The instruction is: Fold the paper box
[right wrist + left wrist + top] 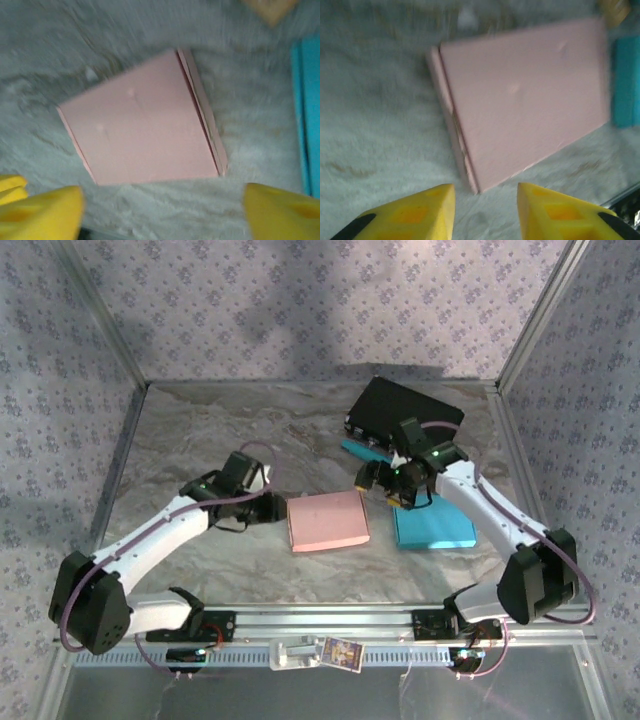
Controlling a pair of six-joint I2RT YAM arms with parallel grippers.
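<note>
The pink paper box (328,521) is found lying flat at the middle of the worktop (200,430), its long axis running left to right between the two hands, with a blue box (434,525) just beside it on the right. The left hand (268,506) is placed just beside the short left edge, level with the box and judged the nearer, its fingers moderately apart with nothing held or touched. The right hand (385,483) is stationed near the far right corner, its fingers spread wide and empty, so each short edge is judged reachable by a brief inward move.
</note>
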